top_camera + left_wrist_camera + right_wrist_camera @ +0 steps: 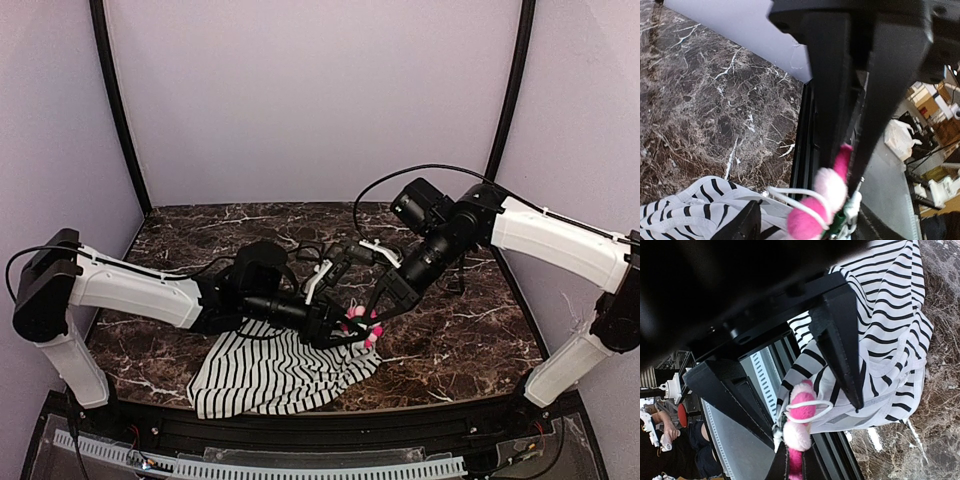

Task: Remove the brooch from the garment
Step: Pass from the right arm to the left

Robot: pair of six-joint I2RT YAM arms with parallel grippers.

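The striped garment (pixel 275 372) lies at the table's front, its right corner lifted. The pink and white brooch (pixel 362 326) sits on that lifted corner, with a white cord looped over one petal. My left gripper (pixel 345 328) is open around the brooch; in the left wrist view its fingers stand on either side of the brooch (pixel 825 192). My right gripper (pixel 378 310) is shut on a pink petal of the brooch. In the right wrist view its tips pinch that petal.
The dark marble table (pixel 470 330) ends at a black front rail (pixel 300 428) with a white slotted cable strip (pixel 260 465) below. Black cables (pixel 400 185) loop over the right arm. Purple walls close the sides and back.
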